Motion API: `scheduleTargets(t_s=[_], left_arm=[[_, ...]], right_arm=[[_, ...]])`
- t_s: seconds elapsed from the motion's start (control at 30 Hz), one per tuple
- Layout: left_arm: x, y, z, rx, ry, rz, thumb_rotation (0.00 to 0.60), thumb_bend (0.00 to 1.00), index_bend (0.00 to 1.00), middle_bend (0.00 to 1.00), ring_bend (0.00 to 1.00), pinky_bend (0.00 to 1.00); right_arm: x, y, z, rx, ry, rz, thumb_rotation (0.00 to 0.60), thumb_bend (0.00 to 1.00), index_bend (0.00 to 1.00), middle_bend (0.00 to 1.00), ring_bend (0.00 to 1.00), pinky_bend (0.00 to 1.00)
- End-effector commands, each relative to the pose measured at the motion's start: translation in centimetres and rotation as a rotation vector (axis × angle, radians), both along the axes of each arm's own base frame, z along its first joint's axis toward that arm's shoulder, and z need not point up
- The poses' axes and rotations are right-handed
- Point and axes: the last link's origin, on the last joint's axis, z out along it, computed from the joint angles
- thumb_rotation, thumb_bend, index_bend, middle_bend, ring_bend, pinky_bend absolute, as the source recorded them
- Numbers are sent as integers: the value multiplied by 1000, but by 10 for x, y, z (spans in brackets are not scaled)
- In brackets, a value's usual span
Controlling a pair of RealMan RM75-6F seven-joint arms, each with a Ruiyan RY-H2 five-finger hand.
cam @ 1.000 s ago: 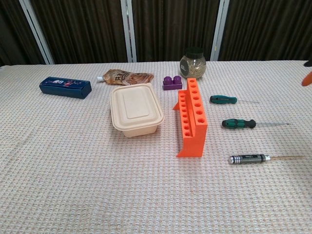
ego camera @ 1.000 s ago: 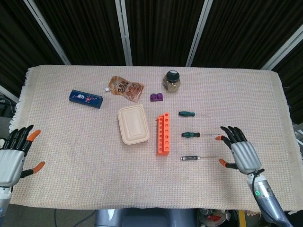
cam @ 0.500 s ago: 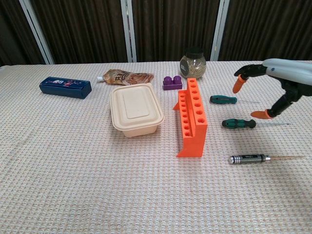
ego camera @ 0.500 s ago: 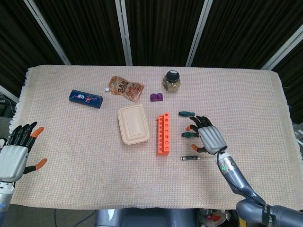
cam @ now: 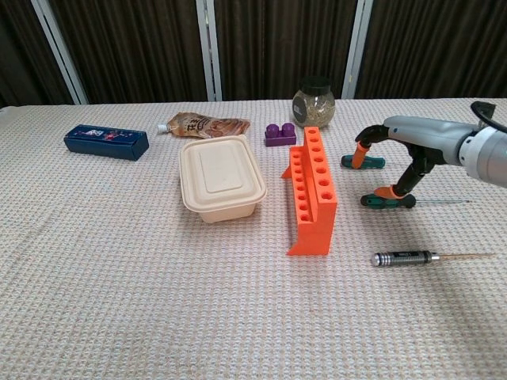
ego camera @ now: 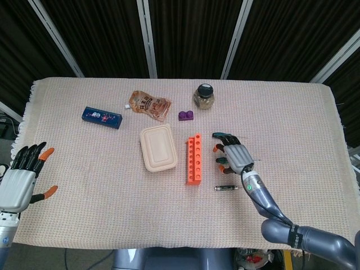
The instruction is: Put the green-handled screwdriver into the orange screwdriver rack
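Note:
Two green-handled screwdrivers lie right of the orange rack (ego camera: 194, 158) (cam: 313, 190). The far screwdriver (ego camera: 220, 135) (cam: 363, 162) and the near screwdriver (cam: 388, 200) both point their shafts right. My right hand (ego camera: 232, 154) (cam: 404, 142) hovers over them with its fingers apart and holds nothing. An orange fingertip (cam: 362, 156) hangs by the far handle and the thumb tip (cam: 386, 191) sits just above the near handle. In the head view the hand hides most of the near screwdriver. My left hand (ego camera: 19, 180) is open at the table's front left edge.
A black-and-silver screwdriver (ego camera: 226, 188) (cam: 404, 257) lies nearer the front. Left of the rack sits a cream lidded box (ego camera: 158, 147) (cam: 220, 178). Behind it are a purple block (ego camera: 186, 115) (cam: 280, 134), a jar (ego camera: 204, 97) (cam: 314, 103), a snack pouch (ego camera: 149, 104) and a blue box (ego camera: 102, 117).
My right hand has swept left from the table's right side and come down over the two green screwdrivers. The left hand has barely shifted. No object has moved.

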Motion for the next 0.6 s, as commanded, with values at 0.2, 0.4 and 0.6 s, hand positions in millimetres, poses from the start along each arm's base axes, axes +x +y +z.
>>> scheduleTargets(t_s=[0.2, 0.4, 0.6], left_arm=[[-1, 2, 1, 4, -5, 4, 600, 164, 114, 0, 0, 0], [-1, 3, 0, -1, -9, 5, 600, 165, 114, 0, 0, 0], [-2, 2, 1, -1, -12, 6, 600, 165, 114, 0, 0, 0]], right_arm=[[-8, -12, -19, 22, 56, -54, 600, 288, 338, 60, 0, 0], [-17, -15, -24, 25, 74, -91, 600, 288, 352, 60, 0, 0], [-22, -16, -27, 30, 75, -117, 600, 288, 377, 60, 0, 0]])
